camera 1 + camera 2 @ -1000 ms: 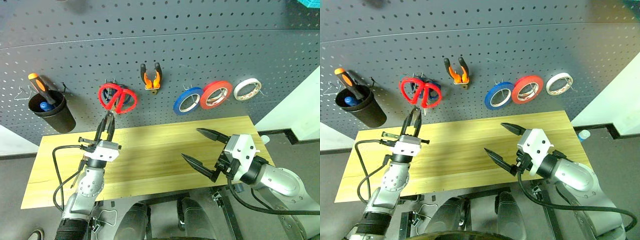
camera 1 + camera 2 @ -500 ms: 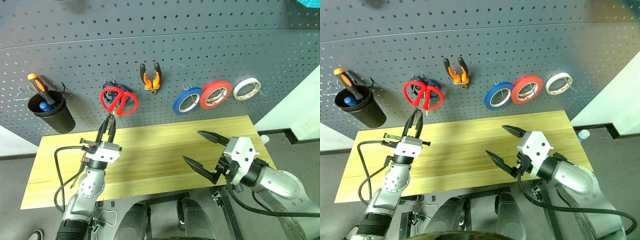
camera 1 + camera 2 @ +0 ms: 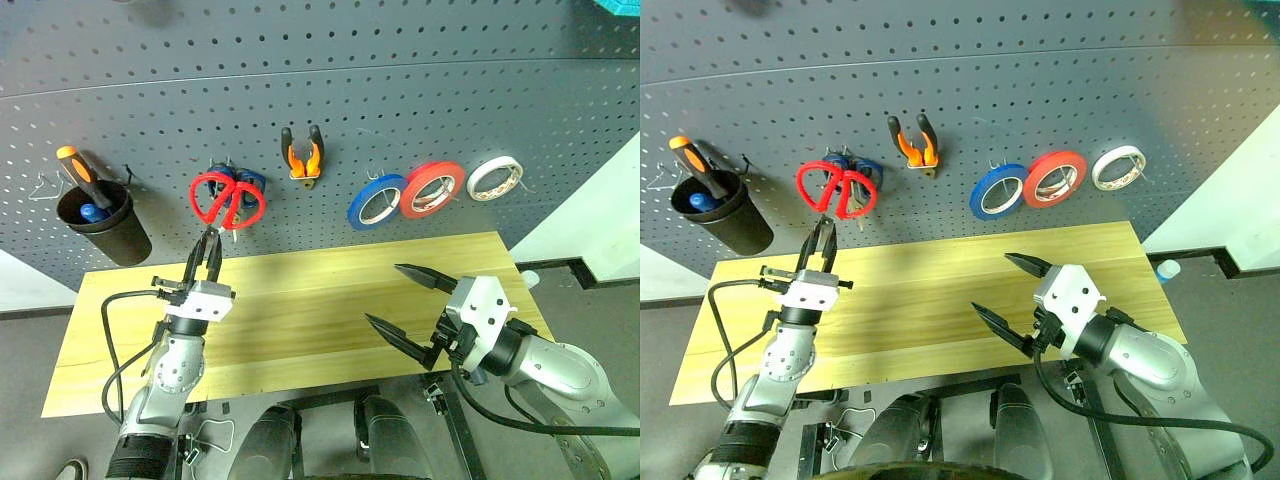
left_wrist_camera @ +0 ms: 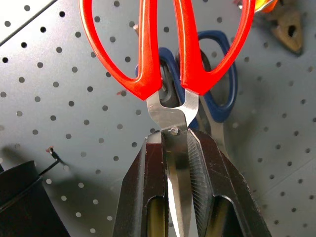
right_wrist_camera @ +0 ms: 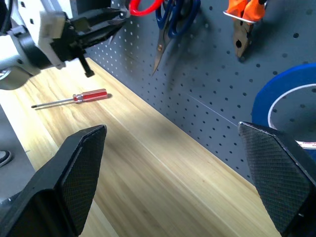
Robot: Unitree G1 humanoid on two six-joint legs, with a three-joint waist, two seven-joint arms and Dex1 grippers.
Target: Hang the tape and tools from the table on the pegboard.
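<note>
The red-handled scissors (image 4: 168, 64) are held against the pegboard (image 3: 400, 110), long axis upright, handle loops at 12 o'clock; the blades are largely hidden between the clenched fingers of the left gripper (image 3: 206, 252), and the loop tops are cut off in the left wrist view. Behind them, blue-handled scissors (image 4: 217, 84) are partly covered. The slim red-handled screwdriver (image 5: 74, 98) is seen lying on the table (image 3: 330, 300). The right gripper (image 3: 405, 300) is held spread wide, grasping nothing.
</note>
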